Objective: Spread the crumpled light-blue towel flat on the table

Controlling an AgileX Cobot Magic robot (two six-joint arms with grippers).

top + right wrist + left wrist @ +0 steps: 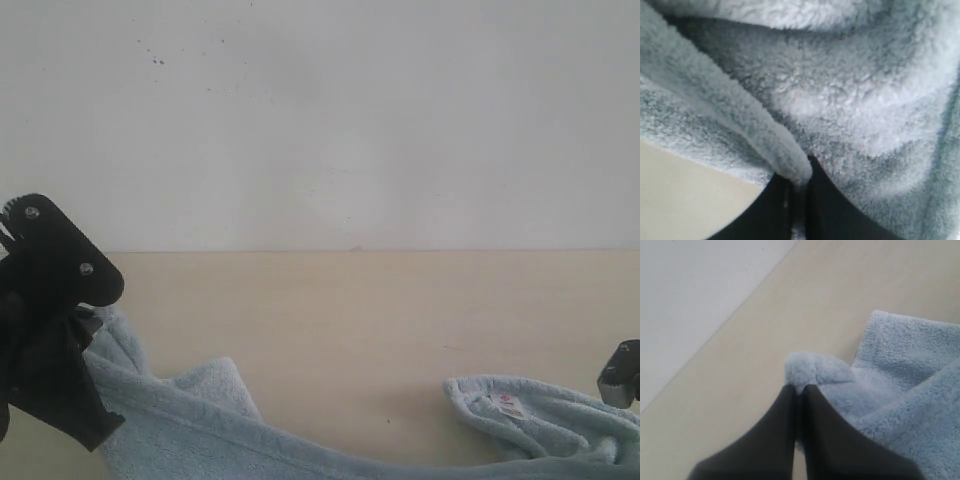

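Holding the towel (pixel 180 430) ends at lower left and lower right, left gripper (pixel 800 388) and right gripper (pixel 799 182) are clamped tight; I judge this readies stretching across the table (pixel 350 320).

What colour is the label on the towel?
The label is white with a small red mark; the exterior view shows it best.
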